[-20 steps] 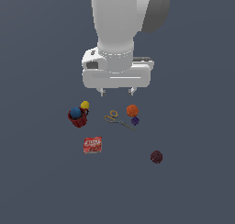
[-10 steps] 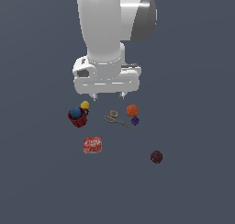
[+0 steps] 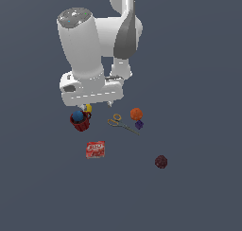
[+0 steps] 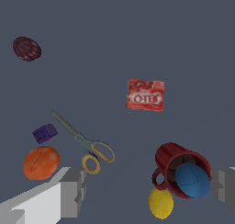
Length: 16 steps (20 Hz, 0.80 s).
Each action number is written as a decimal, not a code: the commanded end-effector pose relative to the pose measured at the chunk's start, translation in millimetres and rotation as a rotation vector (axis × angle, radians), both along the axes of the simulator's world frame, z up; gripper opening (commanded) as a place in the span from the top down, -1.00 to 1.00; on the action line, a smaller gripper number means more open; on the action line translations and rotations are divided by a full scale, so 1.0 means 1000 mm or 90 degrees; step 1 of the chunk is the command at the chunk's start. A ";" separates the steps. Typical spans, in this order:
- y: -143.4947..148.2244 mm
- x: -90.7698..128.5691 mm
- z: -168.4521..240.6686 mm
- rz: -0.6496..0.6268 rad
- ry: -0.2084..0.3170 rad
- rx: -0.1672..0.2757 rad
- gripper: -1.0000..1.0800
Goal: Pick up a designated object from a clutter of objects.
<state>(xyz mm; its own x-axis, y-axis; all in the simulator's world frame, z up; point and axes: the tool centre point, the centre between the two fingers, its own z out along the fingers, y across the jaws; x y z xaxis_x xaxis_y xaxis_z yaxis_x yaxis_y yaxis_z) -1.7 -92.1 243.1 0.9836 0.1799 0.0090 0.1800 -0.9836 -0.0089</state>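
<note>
Nothing is picked yet: the hand (image 4: 149, 191) hangs spread and empty above the blue ball (image 4: 192, 180), which sits inside the red mug (image 4: 170, 162).

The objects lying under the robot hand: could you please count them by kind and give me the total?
Balls: 4 (blue ball in the red mug, yellow ball, orange ball, maroon ball)
Mugs: 1 (red mug)
Cubes: 1 (purple cube)
Scissors: 1 (gold-handled scissors)
Boxes: 1 (red-and-white box)
Total: 8
</note>
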 end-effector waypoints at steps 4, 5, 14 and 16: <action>-0.036 -0.011 -0.027 0.048 0.000 -0.002 -0.92; -0.043 -0.014 -0.032 0.057 0.000 -0.003 -0.92; -0.096 -0.040 -0.073 0.133 0.002 -0.006 -0.92; -0.105 -0.046 -0.080 0.146 0.002 -0.006 -0.92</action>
